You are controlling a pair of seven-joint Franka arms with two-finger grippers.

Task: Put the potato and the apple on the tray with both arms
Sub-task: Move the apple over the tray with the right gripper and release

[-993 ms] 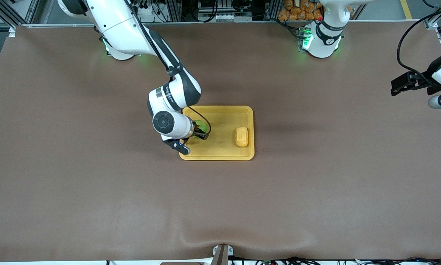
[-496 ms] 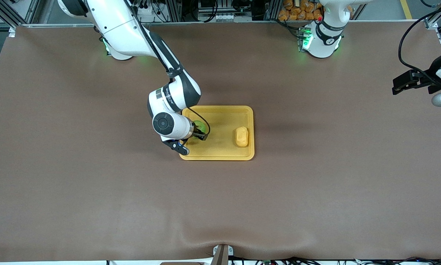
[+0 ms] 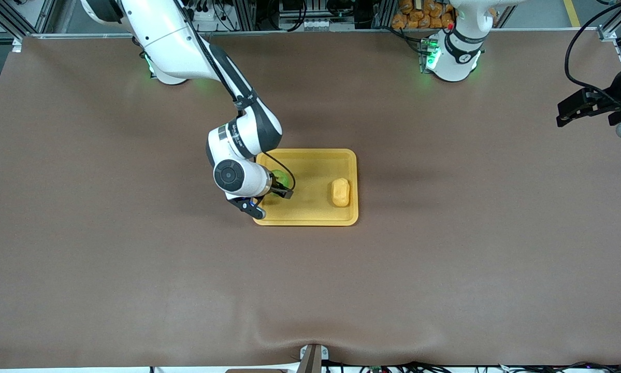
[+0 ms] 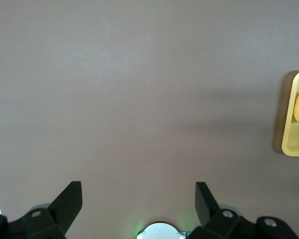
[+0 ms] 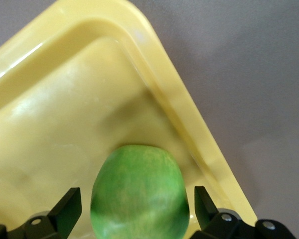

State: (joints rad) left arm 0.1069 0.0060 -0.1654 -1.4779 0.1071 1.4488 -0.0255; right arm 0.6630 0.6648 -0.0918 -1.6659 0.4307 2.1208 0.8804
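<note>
Right wrist view: the right gripper straddles the apple, fingers spread clear of it, by the tray rim. Front view: potato near the other rim. Left gripper, open, hangs over bare table.

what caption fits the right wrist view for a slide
Open right gripper straddling the green apple resting on the yellow tray.
</note>
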